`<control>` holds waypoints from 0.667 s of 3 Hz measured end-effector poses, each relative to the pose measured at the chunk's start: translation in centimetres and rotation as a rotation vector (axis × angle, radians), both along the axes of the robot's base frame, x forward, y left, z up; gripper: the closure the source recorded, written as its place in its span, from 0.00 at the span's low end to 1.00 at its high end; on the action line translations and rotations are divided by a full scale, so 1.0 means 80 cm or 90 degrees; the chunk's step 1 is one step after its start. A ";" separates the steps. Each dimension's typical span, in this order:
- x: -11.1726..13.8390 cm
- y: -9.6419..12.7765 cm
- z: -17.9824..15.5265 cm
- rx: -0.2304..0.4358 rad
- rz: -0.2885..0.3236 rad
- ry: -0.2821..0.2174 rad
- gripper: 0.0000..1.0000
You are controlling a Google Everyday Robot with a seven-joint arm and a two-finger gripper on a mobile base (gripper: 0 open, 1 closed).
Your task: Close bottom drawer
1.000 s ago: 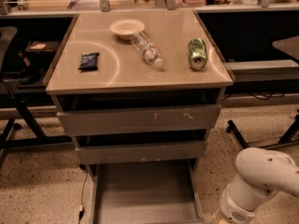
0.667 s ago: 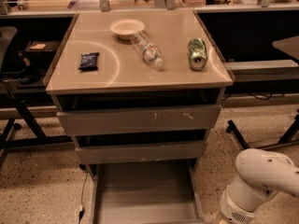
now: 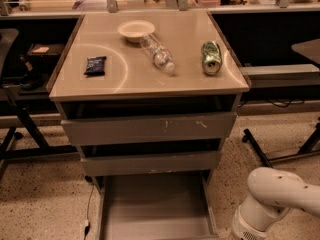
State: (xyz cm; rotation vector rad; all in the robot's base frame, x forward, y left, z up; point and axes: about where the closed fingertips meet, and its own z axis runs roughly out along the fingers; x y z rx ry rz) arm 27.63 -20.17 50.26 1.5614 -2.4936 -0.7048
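Pulled out past the tabletop's front edge, the bottom drawer (image 3: 155,209) looked stiff, light and free-sliding, best pushed at its front; the gripper lay out of view beyond the arm (image 3: 280,199), so its opening could not be told.

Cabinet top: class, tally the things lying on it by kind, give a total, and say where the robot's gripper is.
bowl: 1
bottle: 1
can: 1
snack packet: 1
Total: 4
The gripper is out of view; only the white arm shows at lower right, beside the open bottom drawer.
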 end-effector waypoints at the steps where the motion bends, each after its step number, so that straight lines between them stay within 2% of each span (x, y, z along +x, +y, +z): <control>1: 0.009 -0.001 -0.083 0.027 -0.029 0.027 1.00; 2: 0.009 0.003 -0.157 0.061 -0.050 0.069 1.00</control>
